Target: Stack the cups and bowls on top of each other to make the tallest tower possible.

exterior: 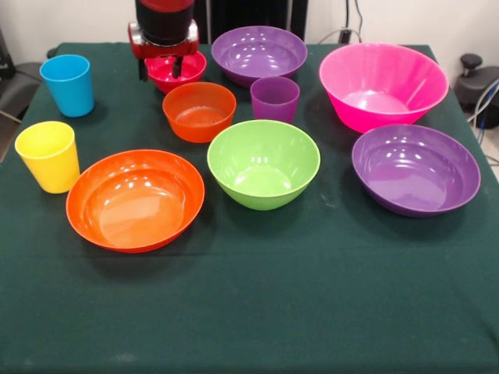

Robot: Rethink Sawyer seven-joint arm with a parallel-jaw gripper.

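My gripper (161,68) hangs open at the small red bowl (189,75) at the back; one finger is at the bowl's left rim and the other inside it. In front of that bowl sits the small orange bowl (199,111), with the purple cup (274,98) to its right. A purple bowl (259,53) and the big pink bowl (382,84) stand along the back. The green bowl (263,164), the wide orange bowl (135,199) and a second purple bowl (415,168) sit nearer. At the left stand the blue cup (67,84) and the yellow cup (48,156). Every piece stands alone and upright.
A dark green cloth (257,312) covers the table, and its near half is bare. Black equipment (475,82) sits off the table's right edge, and a dark object (15,89) lies off the left edge.
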